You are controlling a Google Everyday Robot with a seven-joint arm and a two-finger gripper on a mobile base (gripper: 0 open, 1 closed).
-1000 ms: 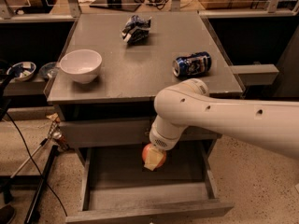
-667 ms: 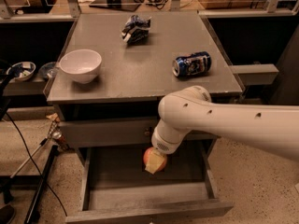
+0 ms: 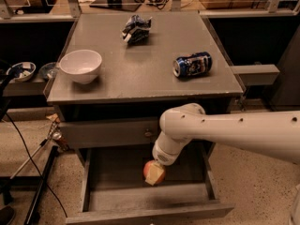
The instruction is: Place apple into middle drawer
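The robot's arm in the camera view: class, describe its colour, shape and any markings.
The arm is a thick, smooth, off-white tube with a rounded elbow and a row of small dark dots along its side. It narrows to a white wrist. No cables or lettering show. The gripper is at the wrist's end, over the middle drawer, mostly hidden.

The middle drawer (image 3: 117, 198) stands open, with bare floor left of and in front of the apple (image 3: 152, 175). The gripper (image 3: 158, 166) sits at the apple — the white arm (image 3: 225, 132) and upper drawer front (image 3: 103, 134) crowd overhead.
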